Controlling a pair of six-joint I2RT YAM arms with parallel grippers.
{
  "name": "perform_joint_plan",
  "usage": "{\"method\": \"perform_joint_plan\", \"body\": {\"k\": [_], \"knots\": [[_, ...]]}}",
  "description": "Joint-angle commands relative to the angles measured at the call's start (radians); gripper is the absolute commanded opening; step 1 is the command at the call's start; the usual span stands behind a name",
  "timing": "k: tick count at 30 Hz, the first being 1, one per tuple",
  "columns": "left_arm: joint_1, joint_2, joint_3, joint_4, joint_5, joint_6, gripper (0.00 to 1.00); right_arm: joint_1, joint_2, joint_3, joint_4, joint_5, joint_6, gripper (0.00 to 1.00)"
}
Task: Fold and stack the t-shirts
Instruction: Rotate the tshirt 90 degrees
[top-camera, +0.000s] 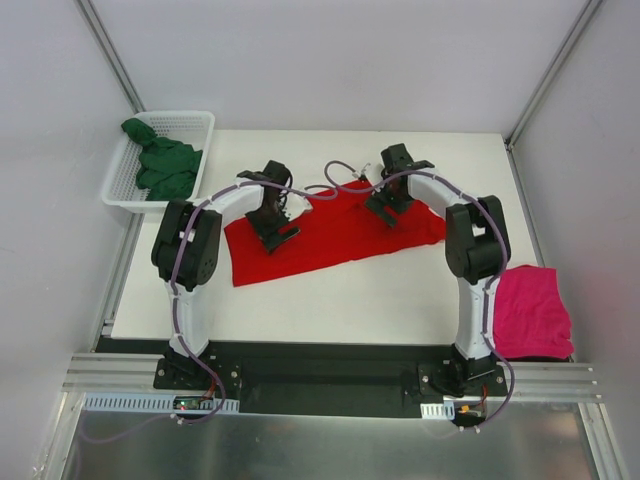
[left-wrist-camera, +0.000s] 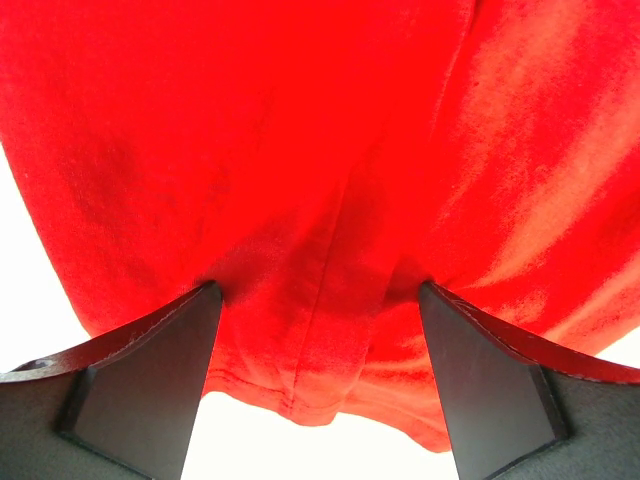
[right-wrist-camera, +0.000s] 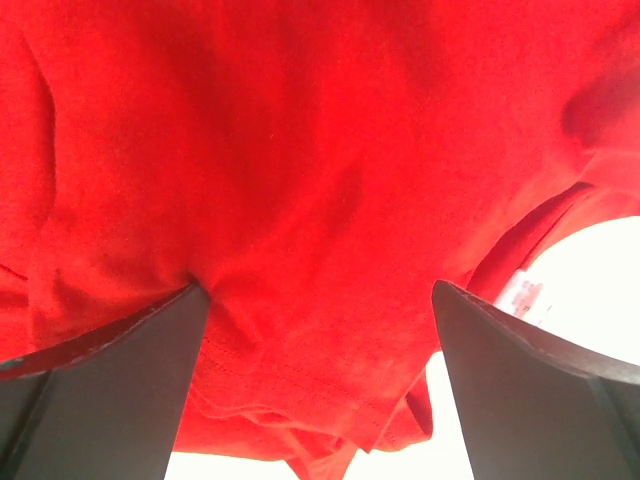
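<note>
The left gripper (left-wrist-camera: 318, 290) stands wide open, tips down on the red tee (top-camera: 340, 235). A raised fold with a stitched hem runs between its fingers (left-wrist-camera: 150, 380), and nothing is clamped. The right gripper (right-wrist-camera: 320, 290) is spread just as wide, tips also pressed into the red cloth, which bulges between them unheld. A white label (right-wrist-camera: 524, 296) shows beside one of its fingers, at the cloth's edge. The red tee lies spread on the table (top-camera: 380, 295) under both grippers, reaching past each on its outer side. The green tee (top-camera: 162, 168) sits bunched in the basket (top-camera: 190, 120), well off to the left gripper's left. The pink tee (top-camera: 530, 310) lies folded well to the right gripper's right, nearer the bases
</note>
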Motion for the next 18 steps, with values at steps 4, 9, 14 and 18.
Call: {"method": "perform_joint_plan", "body": {"k": [4,9,14,18], "knots": [[0.045,0.035,0.0,0.026,-0.037,0.038,0.81,-0.021,0.132,0.169,-0.143,-0.013,-0.052,0.98],[0.046,-0.006,-0.047,0.028,-0.06,0.045,0.8,-0.024,0.175,0.229,-0.239,-0.01,-0.069,0.98],[0.048,-0.031,-0.08,0.028,-0.069,0.041,0.8,-0.026,0.174,0.282,-0.345,-0.061,-0.072,0.97],[0.045,-0.054,-0.073,0.026,-0.057,0.019,0.81,-0.027,0.215,0.419,-0.568,-0.176,-0.108,0.97]]}}
